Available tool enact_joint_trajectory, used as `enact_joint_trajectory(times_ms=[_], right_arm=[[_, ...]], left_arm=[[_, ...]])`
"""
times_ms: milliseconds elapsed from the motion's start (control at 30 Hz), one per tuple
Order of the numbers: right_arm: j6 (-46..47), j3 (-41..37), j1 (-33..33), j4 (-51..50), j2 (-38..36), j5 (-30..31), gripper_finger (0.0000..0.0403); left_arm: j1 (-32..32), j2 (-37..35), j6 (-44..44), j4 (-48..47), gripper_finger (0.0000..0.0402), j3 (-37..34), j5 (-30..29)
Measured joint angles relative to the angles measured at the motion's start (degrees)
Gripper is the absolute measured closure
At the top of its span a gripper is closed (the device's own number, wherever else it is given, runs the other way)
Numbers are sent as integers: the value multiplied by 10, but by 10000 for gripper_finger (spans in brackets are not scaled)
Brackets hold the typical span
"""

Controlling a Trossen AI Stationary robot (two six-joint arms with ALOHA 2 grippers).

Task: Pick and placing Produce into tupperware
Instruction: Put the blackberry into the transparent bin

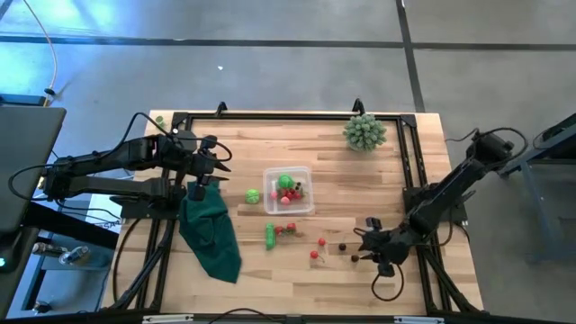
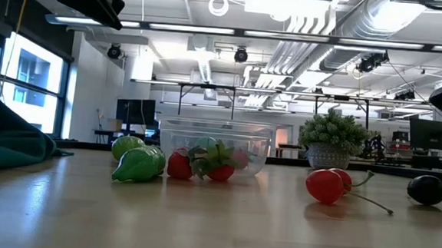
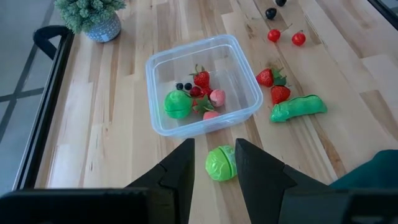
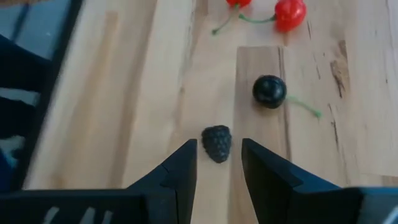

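The clear tupperware (image 1: pixel 290 209) (image 3: pixel 159 87) sits mid-table and holds a green ball, strawberries and dark berries. Beside it lie a green round vegetable (image 1: pixel 253 195) (image 3: pixel 219 163), a green pod (image 1: pixel 270 235) (image 3: pixel 297 107), two strawberries (image 3: pixel 272 85), red cherries (image 1: pixel 317 249) (image 4: pixel 290 12), a dark cherry (image 4: pixel 269 91) and a blackberry (image 4: pixel 217 143). My left gripper (image 1: pixel 216 164) (image 3: pixel 214 149) is open, left of the container, its fingers framing the green vegetable from a distance. My right gripper (image 1: pixel 364 246) (image 4: pixel 218 149) is open, fingers on either side of the blackberry.
A dark green cloth (image 1: pixel 211 232) lies on the table's left part under the left arm. A pale green spiky plant in a pot (image 1: pixel 364 132) (image 3: pixel 93 15) stands near the far edge. A black frame (image 1: pixel 288 114) runs along the table's edges.
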Motion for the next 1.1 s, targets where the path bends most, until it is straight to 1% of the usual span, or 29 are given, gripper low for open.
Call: enact_joint_trajectory(times_ms=[100, 300, 467, 633, 933, 1100], right_arm=[[-16, 0, 0, 14, 26, 4, 286], [-18, 2, 0, 39, 73, -3, 286], [-19, 17, 0, 43, 91, -6, 281], [-16, 22, 4, 48, 91, 2, 262], [-5, 22, 5, 38, 91, 15, 211], [-5, 22, 5, 37, 99, 13, 199]], left_arm=[[0, 0, 0, 0, 295, 0, 0], [0, 0, 0, 0, 295, 0, 0], [0, 0, 0, 0, 295, 0, 0], [0, 0, 0, 0, 295, 0, 0], [0, 0, 0, 0, 295, 0, 0], [0, 0, 0, 0, 295, 0, 0]])
